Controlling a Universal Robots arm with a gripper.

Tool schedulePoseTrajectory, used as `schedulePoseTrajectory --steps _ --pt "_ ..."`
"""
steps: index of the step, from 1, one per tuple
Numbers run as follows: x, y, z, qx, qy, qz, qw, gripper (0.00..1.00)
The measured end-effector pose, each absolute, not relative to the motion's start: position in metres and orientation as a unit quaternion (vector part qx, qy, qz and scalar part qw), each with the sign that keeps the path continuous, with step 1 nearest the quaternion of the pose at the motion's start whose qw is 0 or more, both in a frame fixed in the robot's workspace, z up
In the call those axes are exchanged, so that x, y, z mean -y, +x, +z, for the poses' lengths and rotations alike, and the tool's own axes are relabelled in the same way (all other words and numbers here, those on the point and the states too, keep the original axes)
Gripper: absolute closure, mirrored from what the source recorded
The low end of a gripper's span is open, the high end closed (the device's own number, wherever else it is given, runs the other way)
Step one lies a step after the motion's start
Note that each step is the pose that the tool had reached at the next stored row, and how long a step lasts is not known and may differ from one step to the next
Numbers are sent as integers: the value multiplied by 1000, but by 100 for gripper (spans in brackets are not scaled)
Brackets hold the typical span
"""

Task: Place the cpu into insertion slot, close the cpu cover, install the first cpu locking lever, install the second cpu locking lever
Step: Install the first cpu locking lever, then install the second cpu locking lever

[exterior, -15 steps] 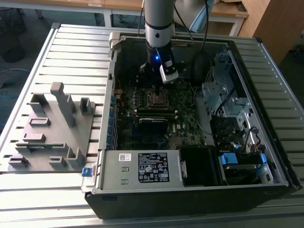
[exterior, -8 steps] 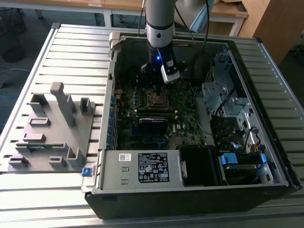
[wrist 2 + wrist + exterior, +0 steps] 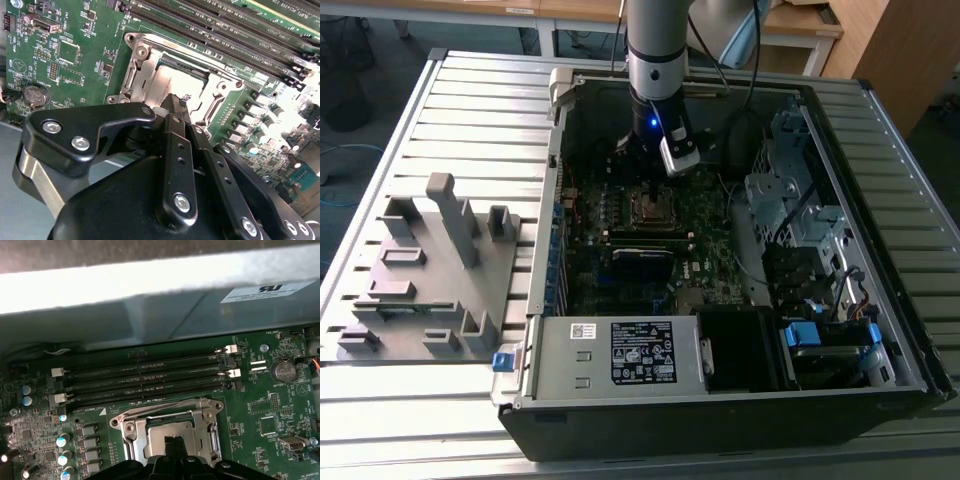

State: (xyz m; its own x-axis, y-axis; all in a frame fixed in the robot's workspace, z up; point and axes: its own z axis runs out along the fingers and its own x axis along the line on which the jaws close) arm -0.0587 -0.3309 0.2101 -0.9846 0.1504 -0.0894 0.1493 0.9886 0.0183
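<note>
The black 2-fingered gripper (image 3: pixel 176 102), fingers pressed together and holding nothing visible, hangs just above the dull silver-grey square cpu (image 3: pixel 171 432), which lies in the silvery-rimmed insertion slot (image 3: pixel 131 428) on the green circuit board (image 3: pixel 260 405). Long black memory slots (image 3: pixel 145 380) run just beside the slot's edge.

— In both wrist views the claw (image 3: pixel 175 107) stands in front of part of the insertion slot (image 3: pixel 175 75), so you can't tell whether the cpu (image 3: pixel 172 432) sits flush. Do its fingers hold anything?

— No; the tips are pressed together with nothing between them. In the exterior view the arm covers the board at twelve o'clock from the slot, and the cpu cover (image 3: pixel 167 417) is too small there to read.

— The locking levers?

— Too fine to make out.
</note>
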Motion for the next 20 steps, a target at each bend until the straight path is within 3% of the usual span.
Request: schedulePoseTrajectory --steps 20 --pt "331 -59 218 -996 74 5 45 90"
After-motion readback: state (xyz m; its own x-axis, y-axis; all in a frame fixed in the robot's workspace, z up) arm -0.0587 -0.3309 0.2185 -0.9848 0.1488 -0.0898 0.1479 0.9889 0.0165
